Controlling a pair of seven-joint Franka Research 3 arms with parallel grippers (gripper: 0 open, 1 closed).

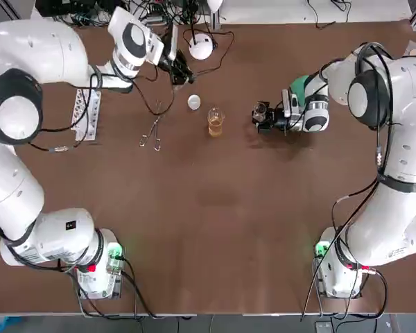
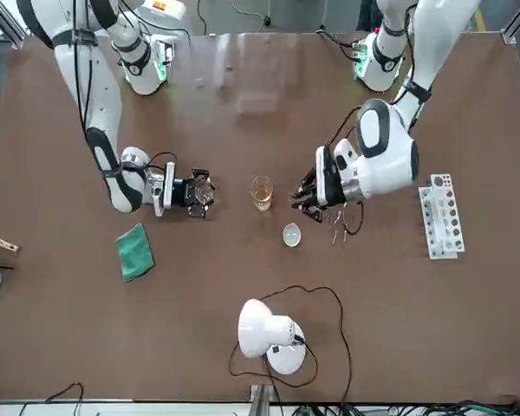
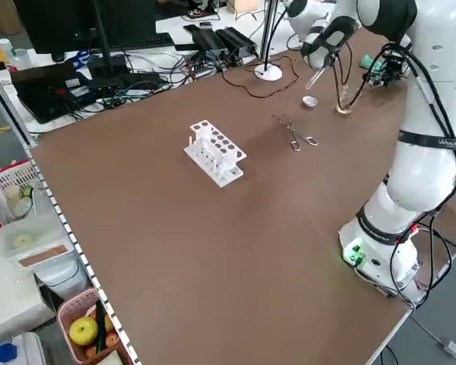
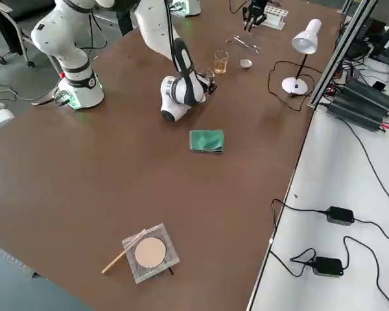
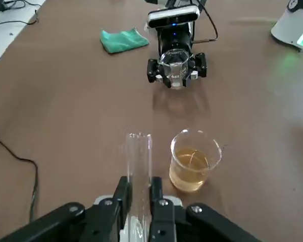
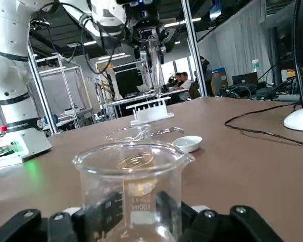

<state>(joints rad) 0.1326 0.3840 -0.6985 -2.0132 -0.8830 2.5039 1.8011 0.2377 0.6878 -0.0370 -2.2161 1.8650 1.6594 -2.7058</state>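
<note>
Left gripper (image 5: pixel 139 182) is up off the table on the lamp (image 1: pixel 201 46) side of the amber beaker (image 1: pixel 215 123), fingers pinched tight on the tube (image 5: pixel 139 151). The grip sits at one end of the glass, and that looks deliberate: most of the tube pokes out below the fingers with nothing in its way. It is also held high enough to clear the dish (image 1: pixel 194 103), which lies just beside the amber beaker under that arm's reach.

On the amber beaker's opposite side is the right gripper (image 1: pixel 262 116), low and level with the table, jaws clamped across the empty beaker (image 6: pixel 134 181). That one stands upright with its mouth to the ceiling. I judge the side-on hold keeps it steady and leaves the rim open, though I can't tell whether its base rests on the table.

The two grippers face each other, with the amber beaker between them, near both and touching neither.

Now the tube's line: its long axis runs across the fingers, steep and a touch tilted, the free end aimed down toward the table beside the amber beaker. That free end looks like the closed bottom.

Beyond the dish from the amber beaker lie the tongs (image 1: pixel 152 132), and farther still the rack (image 1: pixel 87 114).
</note>
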